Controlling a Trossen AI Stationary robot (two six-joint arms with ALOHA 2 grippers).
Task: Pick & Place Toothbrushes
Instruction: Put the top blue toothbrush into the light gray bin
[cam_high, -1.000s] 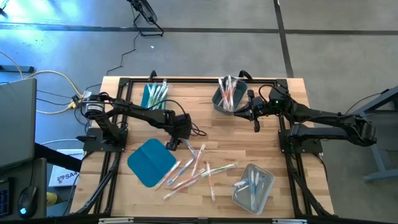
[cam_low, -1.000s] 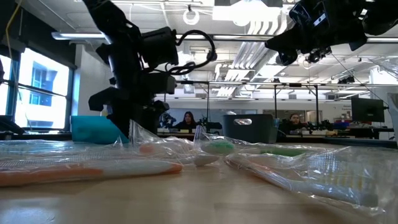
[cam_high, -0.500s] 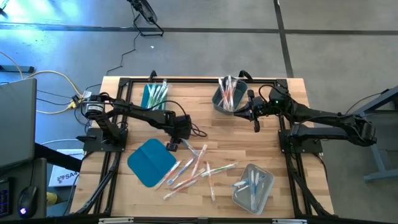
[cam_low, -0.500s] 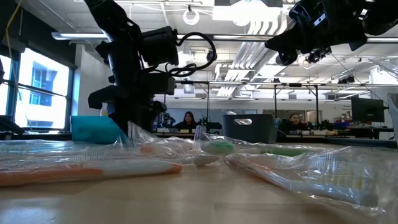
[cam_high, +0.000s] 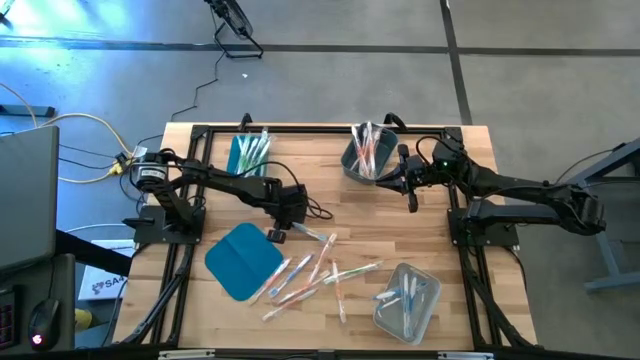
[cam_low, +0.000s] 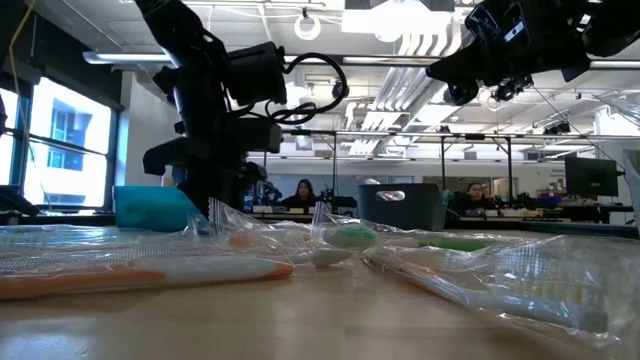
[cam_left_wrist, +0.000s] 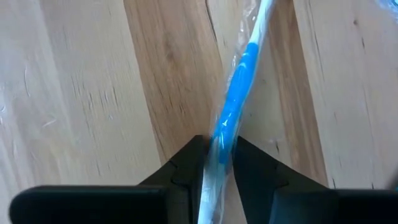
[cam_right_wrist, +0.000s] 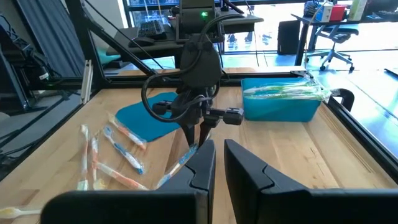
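Toothbrush with a blue handle (cam_left_wrist: 236, 109), wrapped in clear film, lies on the wooden table (cam_high: 400, 215) just right of the flat teal lid (cam_high: 243, 260), its long axis running down-right toward the loose toothbrushes (cam_high: 315, 272) in the high view. Left gripper (cam_left_wrist: 217, 163) clamps its near end between both fingers, having narrowed from half open a second ago. Right gripper (cam_right_wrist: 217, 163) hovers near the grey bin (cam_high: 365, 155), fingers nearly closed on nothing. No readable writing
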